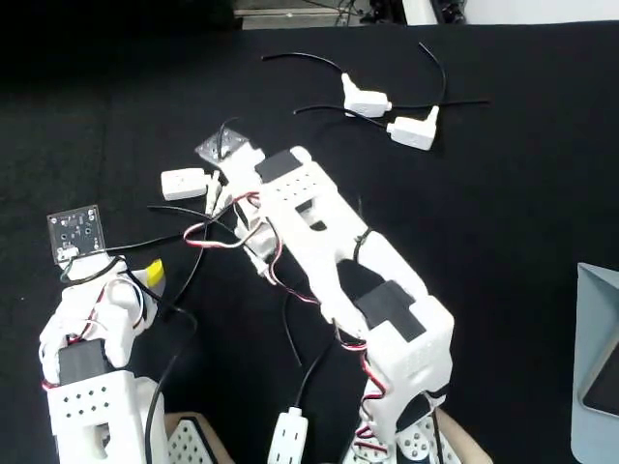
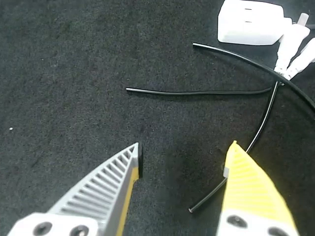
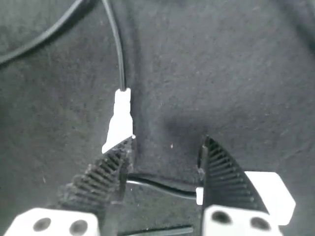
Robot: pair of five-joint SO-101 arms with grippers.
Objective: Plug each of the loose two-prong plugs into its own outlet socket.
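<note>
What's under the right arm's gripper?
A black cable runs beneath the right gripper, a white plug beside it. Another white piece is partly covered by a finger.

White arms (image 1: pixel 329 232), black motors (image 1: pixel 392 307), ribbed fingers (image 2: pixel 106 189)

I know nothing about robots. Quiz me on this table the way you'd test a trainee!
1. True or false: the right gripper is clamped shut.
2. What colours are the left gripper fingers? A) grey and yellow B) both black C) red and blue
3. Fill in: the two far plugs, lying beyond both arms, have ___ bodies.

Key: 1 false, its jaws stand open; 2 A; 3 white.
</note>
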